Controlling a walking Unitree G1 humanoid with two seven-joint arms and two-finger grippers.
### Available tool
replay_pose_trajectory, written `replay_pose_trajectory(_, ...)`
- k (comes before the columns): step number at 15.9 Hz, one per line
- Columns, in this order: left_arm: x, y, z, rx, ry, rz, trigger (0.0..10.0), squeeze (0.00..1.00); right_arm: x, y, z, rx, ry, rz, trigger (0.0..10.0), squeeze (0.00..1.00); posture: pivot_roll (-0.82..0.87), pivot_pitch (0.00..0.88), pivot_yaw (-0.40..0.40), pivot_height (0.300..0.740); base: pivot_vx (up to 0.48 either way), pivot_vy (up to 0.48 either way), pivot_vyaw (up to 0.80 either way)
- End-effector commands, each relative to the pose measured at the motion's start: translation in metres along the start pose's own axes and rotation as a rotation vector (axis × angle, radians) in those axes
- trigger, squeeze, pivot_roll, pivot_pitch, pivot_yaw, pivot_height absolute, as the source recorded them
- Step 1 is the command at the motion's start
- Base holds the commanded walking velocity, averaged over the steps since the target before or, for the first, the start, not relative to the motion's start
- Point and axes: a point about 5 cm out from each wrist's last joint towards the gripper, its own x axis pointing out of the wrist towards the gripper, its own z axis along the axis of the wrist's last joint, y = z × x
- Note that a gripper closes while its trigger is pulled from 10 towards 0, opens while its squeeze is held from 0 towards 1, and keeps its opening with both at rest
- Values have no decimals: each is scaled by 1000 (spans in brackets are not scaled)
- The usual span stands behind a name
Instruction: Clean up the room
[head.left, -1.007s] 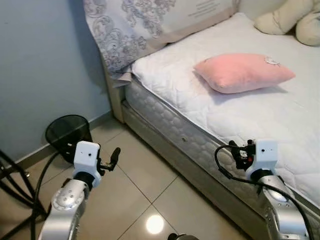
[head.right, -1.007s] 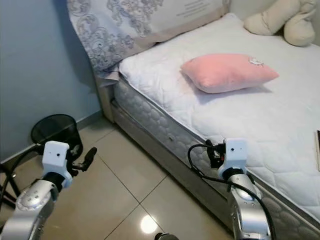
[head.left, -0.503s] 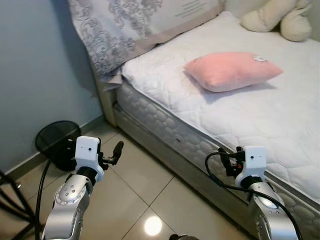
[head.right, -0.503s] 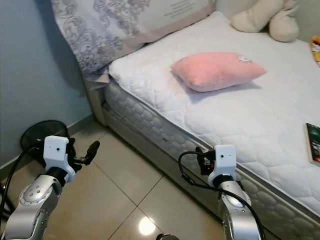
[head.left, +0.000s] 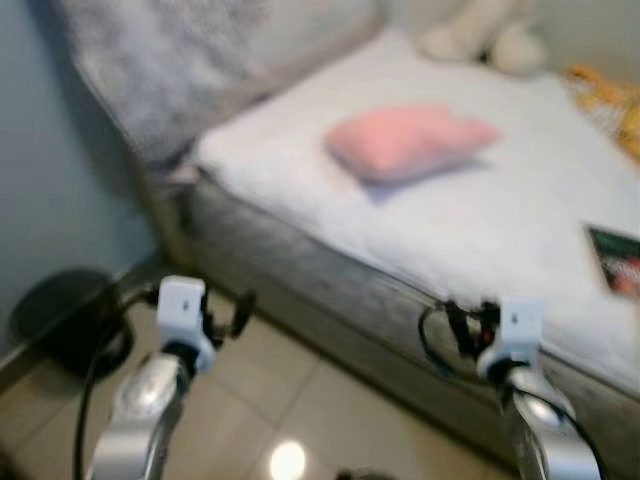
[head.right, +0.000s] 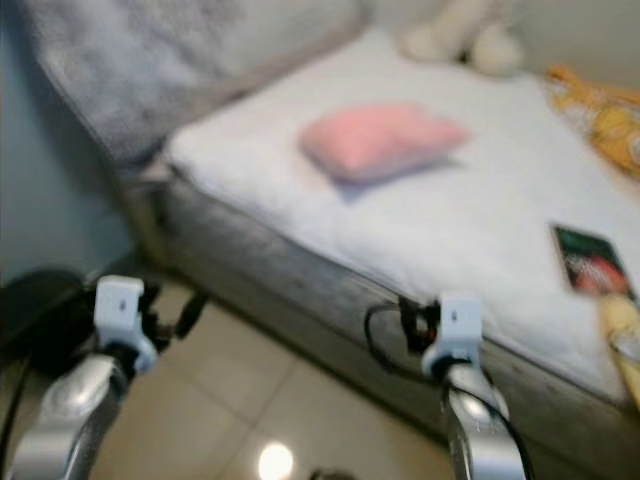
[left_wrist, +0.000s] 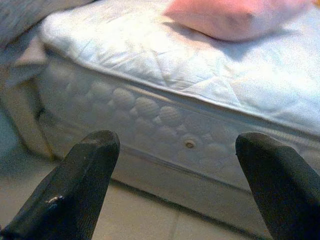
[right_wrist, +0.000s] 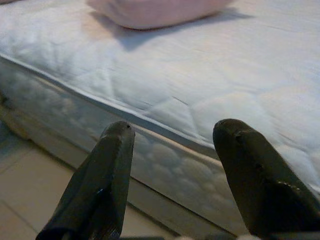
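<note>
Blurred head views. Ahead: a bed (head.left: 470, 240) with a white quilted mattress, its near side running from upper left to lower right above a tiled floor (head.left: 290, 400).

On the bed:
- pink pillow (head.left: 408, 140), near the middle, lying flat
- cream plush toy (head.left: 480, 38) at the far end, against the wall
- book (head.left: 615, 258) with a dark green and red cover, near the right edge; cover writing too blurred to read
- yellow-orange cloth (head.right: 600, 115) at the far right, apart from the book
- large patterned grey pillow (head.left: 190, 70) leaning at the head end; print on it unreadable

On the floor, at the left by the blue wall: a black bin (head.left: 60, 320).

Left hand (left_wrist: 175, 195) held low over the floor before the bed's side, empty, fingers (left_wrist: 85, 175) spread wide, touching nothing. In the left wrist view, a small round fitting on the mattress side between the fingers, and the pink pillow above.

Right hand (right_wrist: 172, 175) held close before the mattress edge, likewise released and empty, fingers (right_wrist: 107, 170) well apart, short of the bed.

No brand or label legible anywhere.
</note>
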Motion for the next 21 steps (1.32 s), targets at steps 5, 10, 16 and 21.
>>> replay_pose_trajectory(5,10,-11,15,8,-125,11,10000,0,-8,6,-5,32,17,-37,10000,0,-66,0,-3,740,0,0,-800)
replay_pose_trajectory(10,12,-5,15,57,-158,106,10000,0,-8,5,-2,27,-6,-52,10000,0,-61,0,2,740,0,0,-800)
replay_pose_trajectory(16,9,-2,17,-51,-128,-35,10000,0,6,5,10,5,-33,-32,10000,0,-57,0,-7,740,0,0,-267)
replay_pose_trajectory(21,7,-3,19,-33,-157,-54,10000,0,5,2,10,-7,-38,-26,10000,0,-55,0,-23,740,0,0,0)
